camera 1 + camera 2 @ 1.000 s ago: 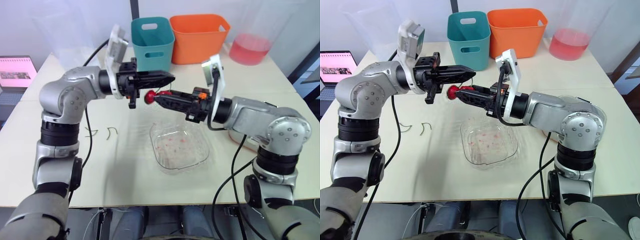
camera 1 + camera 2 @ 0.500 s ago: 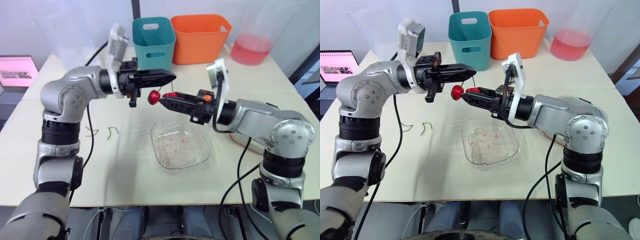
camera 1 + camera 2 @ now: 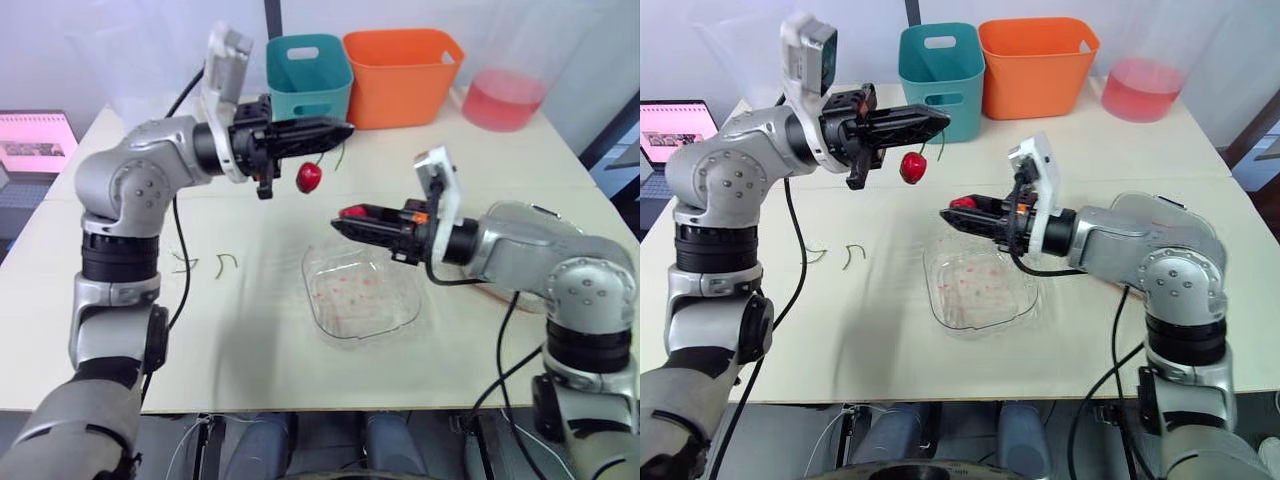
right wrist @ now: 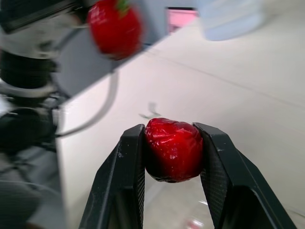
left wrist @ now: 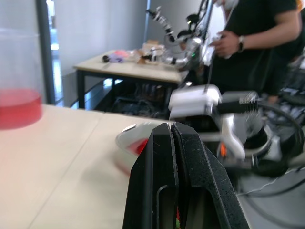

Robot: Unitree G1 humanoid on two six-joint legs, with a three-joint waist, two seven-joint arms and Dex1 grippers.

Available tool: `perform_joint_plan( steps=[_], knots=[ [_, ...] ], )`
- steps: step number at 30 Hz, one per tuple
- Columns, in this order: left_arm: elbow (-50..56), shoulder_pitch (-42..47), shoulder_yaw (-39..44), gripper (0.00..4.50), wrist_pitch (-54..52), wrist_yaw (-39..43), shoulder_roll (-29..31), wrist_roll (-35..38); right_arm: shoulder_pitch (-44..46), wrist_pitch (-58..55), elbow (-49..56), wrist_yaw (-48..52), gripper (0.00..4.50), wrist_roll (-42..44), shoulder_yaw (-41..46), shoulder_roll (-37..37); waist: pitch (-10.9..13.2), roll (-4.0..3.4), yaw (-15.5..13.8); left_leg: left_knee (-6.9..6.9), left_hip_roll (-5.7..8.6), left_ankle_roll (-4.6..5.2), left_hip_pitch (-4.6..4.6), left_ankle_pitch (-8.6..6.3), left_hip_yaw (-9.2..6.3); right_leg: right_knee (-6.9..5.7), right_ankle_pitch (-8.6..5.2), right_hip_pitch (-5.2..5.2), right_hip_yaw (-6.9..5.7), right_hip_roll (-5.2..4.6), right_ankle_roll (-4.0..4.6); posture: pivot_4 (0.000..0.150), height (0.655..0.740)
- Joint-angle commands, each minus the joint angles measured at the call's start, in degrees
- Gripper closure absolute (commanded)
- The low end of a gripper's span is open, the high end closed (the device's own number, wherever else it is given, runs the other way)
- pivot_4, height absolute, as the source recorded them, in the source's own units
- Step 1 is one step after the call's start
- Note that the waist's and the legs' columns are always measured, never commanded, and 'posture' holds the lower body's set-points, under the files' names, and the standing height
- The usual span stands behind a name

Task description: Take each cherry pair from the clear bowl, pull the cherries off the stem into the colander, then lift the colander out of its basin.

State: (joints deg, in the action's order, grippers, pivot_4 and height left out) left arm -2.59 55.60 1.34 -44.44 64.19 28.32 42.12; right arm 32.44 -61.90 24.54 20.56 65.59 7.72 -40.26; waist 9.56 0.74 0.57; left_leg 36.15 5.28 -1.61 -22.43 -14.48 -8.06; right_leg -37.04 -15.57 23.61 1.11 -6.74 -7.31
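My left gripper (image 3: 343, 129) is shut on a green stem (image 3: 339, 154), held high over the table's middle. One red cherry (image 3: 309, 177) hangs from that stem. To the right and lower, my right gripper (image 3: 342, 221) is shut on a second cherry (image 4: 173, 148), which is free of the stem and sits above the back edge of the clear bowl (image 3: 392, 318). The bowl holds only red smears. Behind my right forearm, a reddish rim (image 3: 508, 296) of the colander and basin peeks out; the rest is hidden.
Two bare stems (image 3: 224, 262) lie on the table left of the bowl. A teal bin (image 3: 306, 72), an orange bin (image 3: 400, 60) and a clear tub of pink liquid (image 3: 502, 95) line the far edge. A laptop (image 3: 35, 145) sits far left. A person (image 5: 257, 28) stands beyond the table.
My right gripper has pulled away to the right and down with one cherry, now off the stem. My left gripper has risen a little, keeping the stem and the other cherry.
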Motion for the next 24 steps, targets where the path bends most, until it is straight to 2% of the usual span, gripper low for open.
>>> perform_joint_plan(
  steps=[1,4,7,13,20,21,22,24],
  knots=[
    [3.5,-1.4,-0.3,4.50,2.3,-0.2,0.5,-1.3,-4.3,7.6,-1.5,5.6,2.94,-10.4,6.5,-8.6,0.0,0.01,-0.1,0.00,0.00,0.00,0.00,0.00,0.00,0.03,0.00,-0.02,0.00,0.00,0.00,0.150,0.7400],
    [4.7,-3.2,-1.2,4.50,3.3,-0.4,0.3,-2.3,-11.2,13.7,-5.5,9.8,2.94,-19.6,10.2,-16.4,0.0,0.02,0.1,-0.01,0.01,0.03,0.00,-0.02,0.11,0.08,0.00,-0.06,-0.04,0.00,0.00,0.150,0.7400],
    [4.3,-5.1,-3.2,4.50,5.6,0.4,0.4,-4.8,-15.9,18.2,-10.5,12.0,2.94,-25.8,12.5,-19.6,0.0,0.02,0.4,-0.02,-0.03,0.05,0.03,-0.03,0.23,0.03,-0.01,-0.05,-0.02,0.04,-0.01,0.150,0.7400],
    [3.7,-5.6,-4.7,4.50,7.0,1.2,-0.5,-5.8,-20.9,24.5,-16.3,15.8,2.94,-34.6,11.0,-20.5,0.0,0.00,0.4,-0.02,-0.08,0.06,0.10,-0.03,0.31,0.00,0.00,-0.08,0.01,0.06,-0.01,0.150,0.7400],
    [2.9,-6.1,-5.0,4.50,8.0,1.7,-0.5,-7.3,-20.4,27.5,-19.5,16.8,2.94,-39.8,8.8,-18.3,0.0,0.00,0.2,-0.01,-0.08,0.01,0.09,0.00,0.26,0.03,-0.01,-0.11,0.01,0.05,-0.01,0.150,0.7400],
    [2.9,-6.2,-5.0,4.50,8.1,1.7,-0.4,-7.4,-20.2,27.6,-19.8,16.7,2.35,-40.3,8.9,-18.2,0.0,0.01,0.2,-0.01,-0.07,-0.01,0.09,0.01,0.26,0.03,-0.01,-0.11,0.01,0.05,-0.01,0.150,0.7400],
    [3.0,-6.3,-4.9,4.50,8.0,1.7,-0.4,-7.3,-20.0,27.6,-20.0,16.8,2.11,-40.7,9.0,-18.1,0.0,0.01,0.2,-0.01,-0.07,-0.01,0.09,0.01,0.25,0.04,-0.01,-0.12,0.00,0.05,-0.01,0.150,0.7400],
    [3.1,-6.3,-4.5,4.50,7.8,1.8,-0.2,-7.2,-19.6,27.5,-20.2,17.1,1.12,-41.2,9.4,-18.0,0.0,0.00,0.2,-0.01,-0.07,-0.03,0.09,0.02,0.23,0.05,-0.01,-0.12,0.01,0.04,-0.01,0.150,0.7400]
  ],
)
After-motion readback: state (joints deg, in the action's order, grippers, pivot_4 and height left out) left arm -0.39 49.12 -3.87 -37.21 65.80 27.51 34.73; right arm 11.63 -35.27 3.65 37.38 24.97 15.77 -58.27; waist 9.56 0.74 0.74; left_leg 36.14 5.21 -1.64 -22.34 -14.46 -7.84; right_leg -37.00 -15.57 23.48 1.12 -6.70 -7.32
